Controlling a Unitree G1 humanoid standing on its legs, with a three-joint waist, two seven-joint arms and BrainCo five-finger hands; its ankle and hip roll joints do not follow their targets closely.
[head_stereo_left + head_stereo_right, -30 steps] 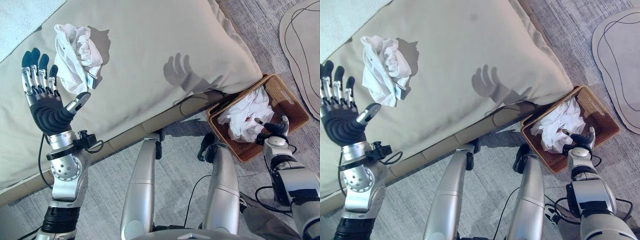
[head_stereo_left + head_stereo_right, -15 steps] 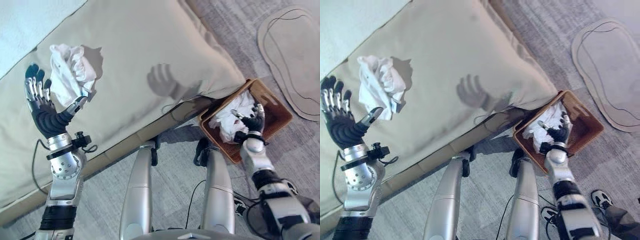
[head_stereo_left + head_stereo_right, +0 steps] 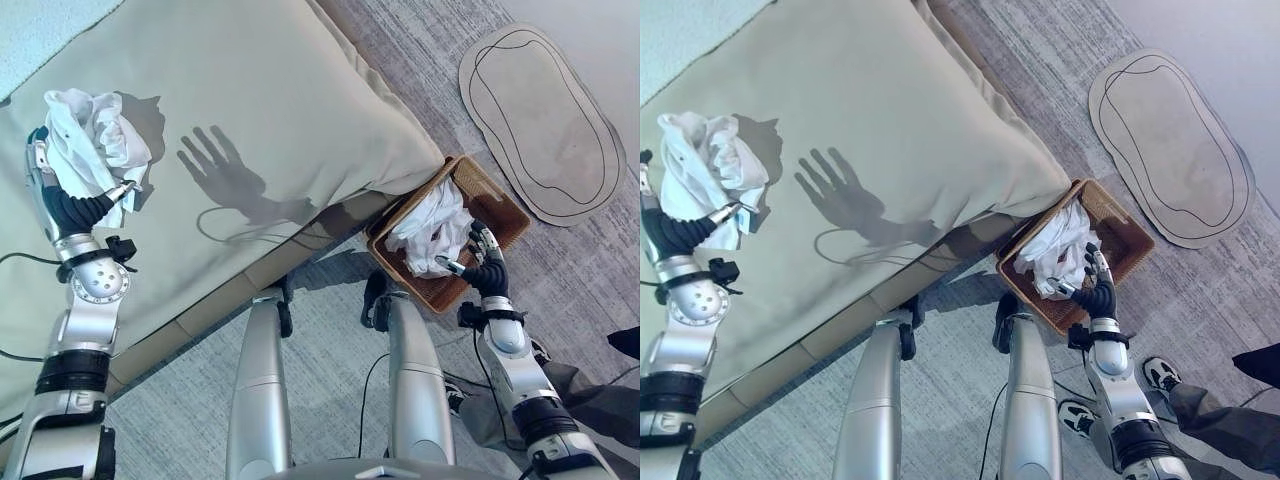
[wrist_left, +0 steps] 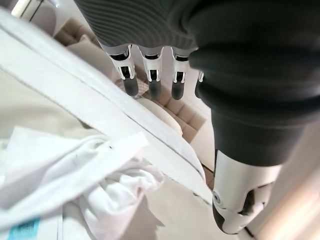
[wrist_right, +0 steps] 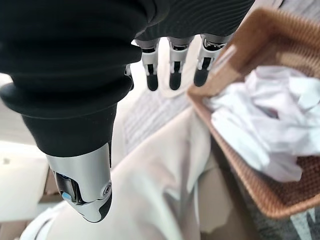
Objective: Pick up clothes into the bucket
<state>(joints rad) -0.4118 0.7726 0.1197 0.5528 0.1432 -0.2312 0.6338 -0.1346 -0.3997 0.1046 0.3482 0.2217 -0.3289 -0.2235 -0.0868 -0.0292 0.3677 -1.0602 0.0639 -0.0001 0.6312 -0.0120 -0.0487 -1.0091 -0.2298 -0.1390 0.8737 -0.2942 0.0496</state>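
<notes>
1. My left hand (image 3: 62,200) is raised over the big beige cushion (image 3: 270,100), palm up against the near edge of a crumpled white garment (image 3: 88,145).
2. From the head views my fingers reach up beside the cloth and my thumb pokes out towards its lower edge, touching or just short of it; I cannot tell which.
3. In my left wrist view the fingers (image 4: 152,75) run out nearly straight, the thumb (image 4: 240,195) stands well apart from them, and the white cloth (image 4: 75,180) lies past them, loose. The hand is spread wide and has nothing in its grasp.
4. That garment sits bunched on the cushion's far left part, with its shadow falling on the fabric next to it.
5. My right hand (image 3: 1098,292) hangs at the near rim of the woven brown basket (image 3: 500,215), which stands on the grey carpet (image 3: 330,370) just beside the cushion's corner.
6. In the right wrist view my fingers (image 5: 172,67) are extended with a slight bend and the thumb (image 5: 85,185) is held away from them. They grip nothing.
7. White clothes (image 3: 1060,245) are heaped in the left half of the basket; its right half shows bare weave.
8. A flat beige oval mat (image 3: 540,120) with a dark outline lies on the carpet beyond the basket, close beside it.
</notes>
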